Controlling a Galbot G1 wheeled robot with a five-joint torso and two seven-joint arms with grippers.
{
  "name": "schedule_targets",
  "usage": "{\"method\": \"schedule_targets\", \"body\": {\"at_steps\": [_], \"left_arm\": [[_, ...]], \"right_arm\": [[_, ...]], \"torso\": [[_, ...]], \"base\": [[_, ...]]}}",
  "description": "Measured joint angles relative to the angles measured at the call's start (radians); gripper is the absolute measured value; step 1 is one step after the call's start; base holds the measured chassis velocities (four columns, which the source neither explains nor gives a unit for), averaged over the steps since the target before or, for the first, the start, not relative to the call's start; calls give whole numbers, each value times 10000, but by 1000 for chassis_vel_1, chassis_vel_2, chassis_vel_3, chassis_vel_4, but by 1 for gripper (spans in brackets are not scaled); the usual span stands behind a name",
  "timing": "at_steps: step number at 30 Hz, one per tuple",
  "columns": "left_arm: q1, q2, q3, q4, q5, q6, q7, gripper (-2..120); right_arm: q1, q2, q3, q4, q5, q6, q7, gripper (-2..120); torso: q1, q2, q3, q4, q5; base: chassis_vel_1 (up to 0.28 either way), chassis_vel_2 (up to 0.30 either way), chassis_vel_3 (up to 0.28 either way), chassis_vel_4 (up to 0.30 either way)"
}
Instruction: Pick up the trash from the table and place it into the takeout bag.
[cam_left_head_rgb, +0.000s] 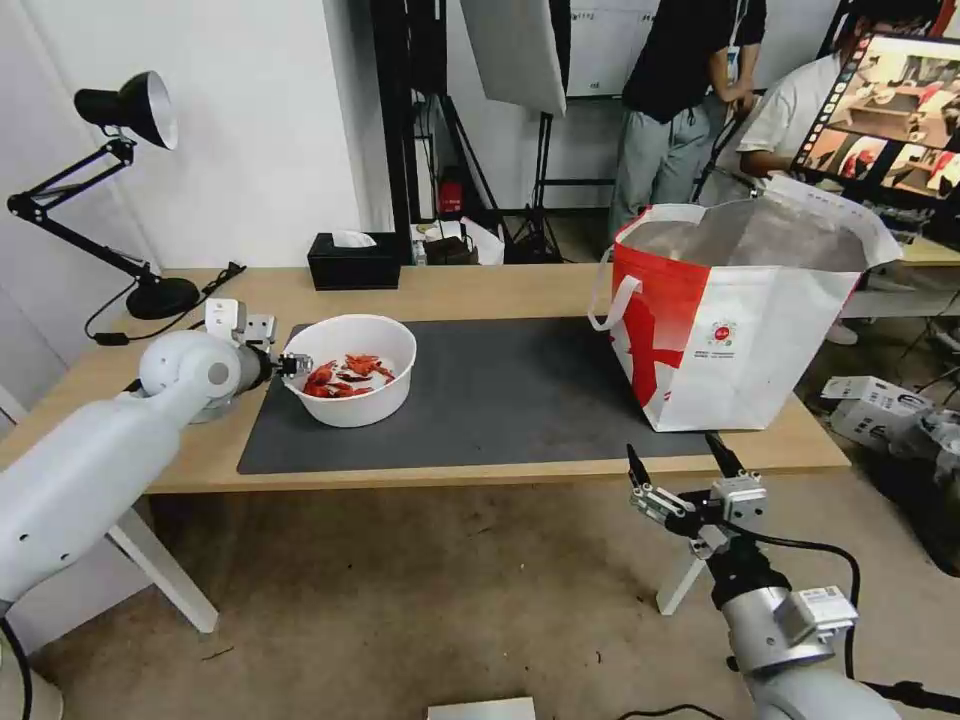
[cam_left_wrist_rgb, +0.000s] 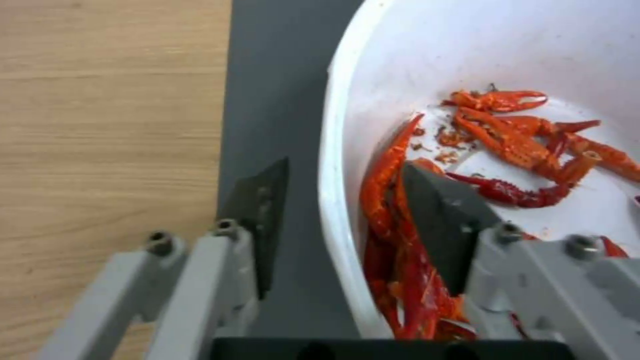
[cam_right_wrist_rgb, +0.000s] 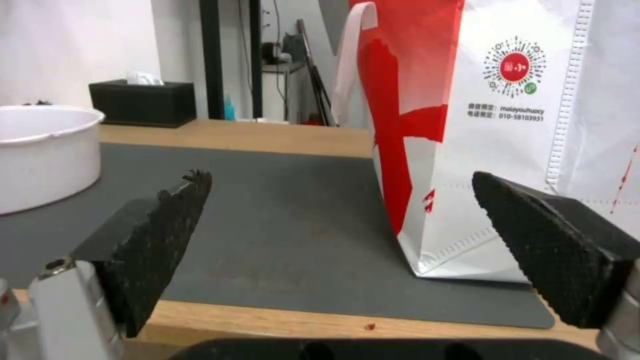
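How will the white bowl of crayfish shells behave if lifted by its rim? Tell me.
The left gripper straddles the rim of the bowl, partly open. Held at one edge, it would probably tilt. The thin rim may flex. The loose crayfish shells could slide.

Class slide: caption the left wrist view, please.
Partly open left gripper straddles the white bowl rim, one finger among crayfish shells.

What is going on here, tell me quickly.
The left gripper is partly open astride the left rim of the white round bowl of red crayfish shells on the dark grey mat: one finger outside, one inside. The bowl still sits on the mat. The right gripper hangs open off the light-wood table's front edge, near the large white and red takeout bag.
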Motion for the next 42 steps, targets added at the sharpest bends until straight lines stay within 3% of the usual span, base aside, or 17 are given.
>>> {"method": "schedule_targets", "body": {"at_steps": [12, 14, 15, 17, 19, 23, 24, 27, 28, 31, 32, 35, 37, 39, 40, 42], "left_arm": [[232, 100, -238, -154, -147, -36, -152, 3], [371, 22, -510, -387, -540, -37, -785, 0], [371, 22, -510, -387, -540, -37, -785, 0], [499, -134, -1045, -938, -1661, -37, -1950, 0], [511, -166, -1217, -1181, -2080, -36, -2310, 0], [161, -265, -1741, -2206, -3972, -37, -3925, 0], [161, -265, -1741, -2206, -3972, -37, -3925, 0], [-633, -468, -1752, -2562, -5375, -42, -4992, 0], [-633, -468, -1752, -2562, -5375, -42, -4992, 0], [-1621, -818, -1285, -2681, -6279, -153, -5930, 0], [-1621, -818, -1285, -2681, -6279, -153, -5930, 0], [-3042, -1588, -407, -2506, -6898, -321, -6570, 0], [-3375, -1784, -223, -2430, -6960, -364, -6661, 0], [-4655, -2681, 444, -2043, -7098, -556, -6889, 0], [-4655, -2681, 444, -2043, -7098, -556, -6889, 0], [-5496, -3462, 900, -1654, -7109, -679, -6928, 0]], "right_arm": [[-17, 58, -13, -1, -29, 0, 15, 100], [-22, 58, 7, -9, -31, -4, 28, 100], [-22, 58, 7, -9, -31, -4, 28, 100], [-24, 48, 32, -37, -34, -29, 31, 100], [-23, 43, 33, -49, -35, -42, 31, 100], [-15, 33, 9, -68, -37, -231, 35, 100], [-15, 33, 9, -68, -37, -231, 35, 100], [-19, 12, -3, -82, -37, -277, 36, 100], [-19, 12, -3, -82, -37, -277, 36, 100], [-46, -18, 30, -75, -37, -295, 35, 100], [-46, -18, 30, -75, -37, -295, 35, 100], [-92, -60, 130, -27, -32, -304, 36, 100], [-99, -67, 145, -19, -31, -305, 36, 100], [-122, -84, 193, 18, -24, -309, 36, 100], [-122, -84, 193, 18, -24, -309, 36, 100], [-139, -77, 205, 46, -23, -311, 37, 100]], "torso": [[0, 0, 0, -1, 0], [0, 0, 1, 1, -1], [0, 0, 1, 1, -1], [1, 0, 0, 0, -1], [0, 0, 0, 0, 0], [0, 0, 0, 1, 1], [0, 0, 0, 1, 1], [0, 0, 0, 0, 2], [0, 0, 0, 0, 2], [0, 0, 0, 1, 2], [0, 0, 0, 1, 2], [1, 0, 1, 0, 0], [1, 0, 1, -1, 2], [1, 0, 1, -3, 3], [1, 0, 1, -3, 3], [0, 0, 0, -3, 8]], "base": [[0, 0, 0, 0], [0, 0, 0, 0], [0, 0, 0, 0], [0, 0, 0, 0], [0, 0, 0, 0], [0, 0, 0, 0], [0, 0, 0, 0], [0, 0, 0, 0], [0, 0, 0, 0], [0, 0, 0, 0], [0, 0, 0, 0], [0, 0, 0, 0], [0, 0, 0, 0], [0, 0, 0, 0], [0, 0, 0, 0], [0, 0, 0, 0]]}}
